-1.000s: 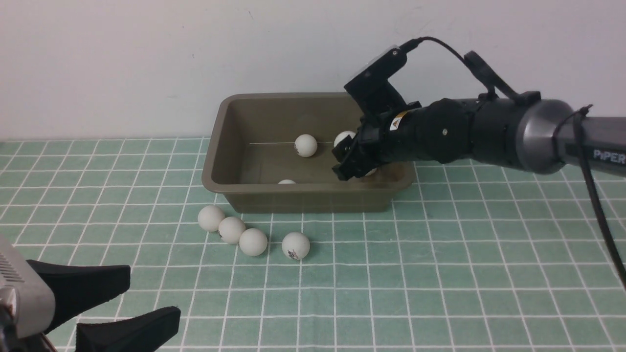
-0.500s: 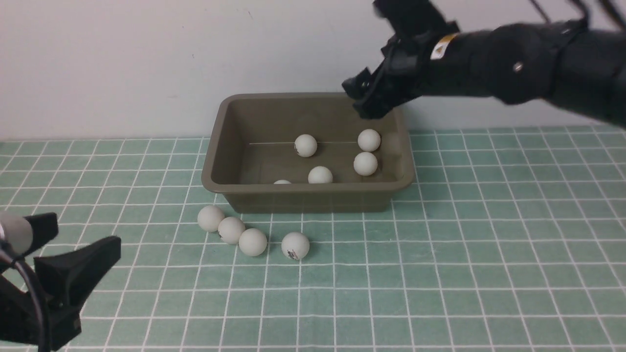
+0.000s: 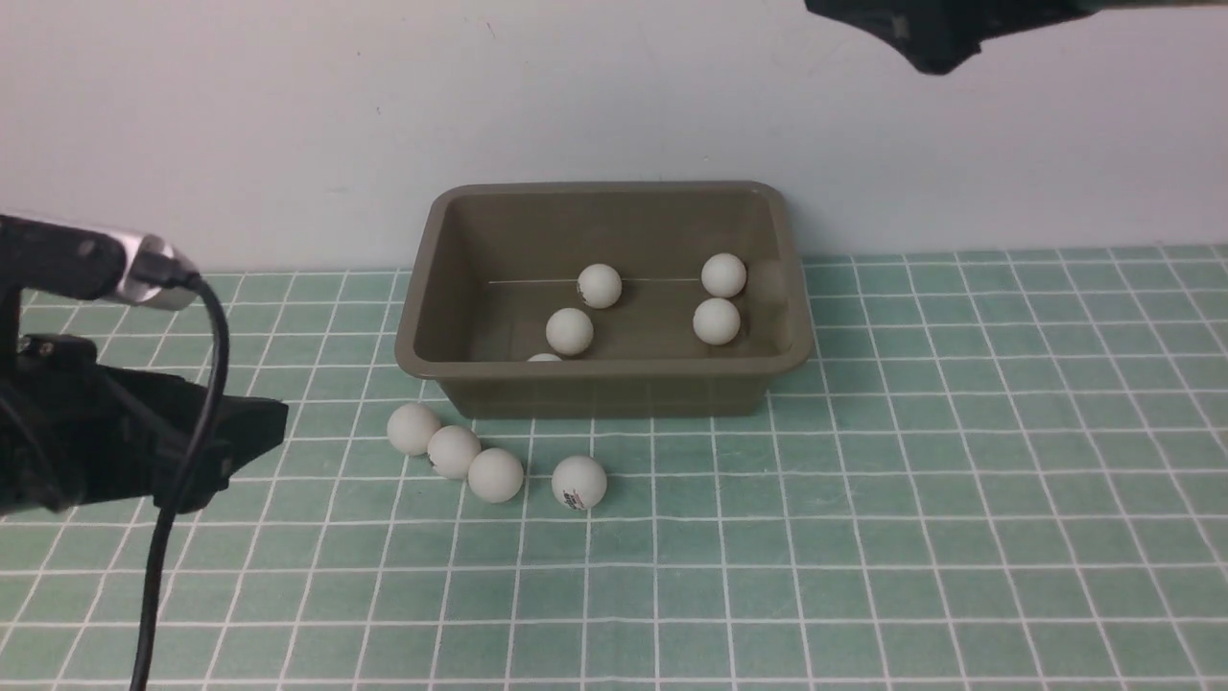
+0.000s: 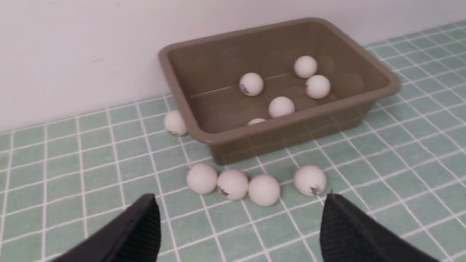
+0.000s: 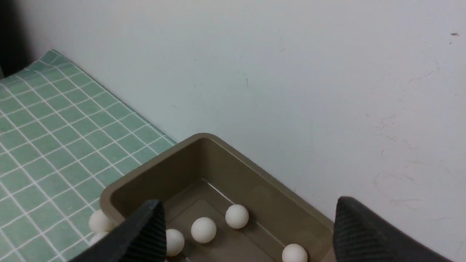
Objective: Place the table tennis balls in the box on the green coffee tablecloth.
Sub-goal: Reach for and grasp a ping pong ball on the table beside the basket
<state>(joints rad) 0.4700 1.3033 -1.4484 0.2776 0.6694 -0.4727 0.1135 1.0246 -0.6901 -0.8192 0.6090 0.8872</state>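
Observation:
The olive-brown box (image 3: pixel 604 367) stands on the green coffee tablecloth (image 3: pixel 863 537) against the wall. Several white table tennis balls lie inside it, one (image 3: pixel 570 331) near the middle and one (image 3: pixel 717 321) at the right. Several more lie in a row on the cloth before it, from the leftmost ball (image 3: pixel 413 428) to a logo-marked ball (image 3: pixel 579 482). Another ball (image 4: pixel 175 123) rests beside the box's left wall. My left gripper (image 4: pixel 240 199) hovers open and empty just short of that row. My right gripper (image 5: pixel 249 202) hangs open and empty high above the box.
A plain white wall (image 3: pixel 288 125) rises right behind the box. My left arm's black cable (image 3: pixel 182 451) hangs down over the cloth at the left. Only part of the right arm (image 3: pixel 935 43) shows at the front view's top edge.
My right gripper opened in the box, dropped a ball and rose to the top of the view. That ball rolled left inside the box. My left gripper came forward.

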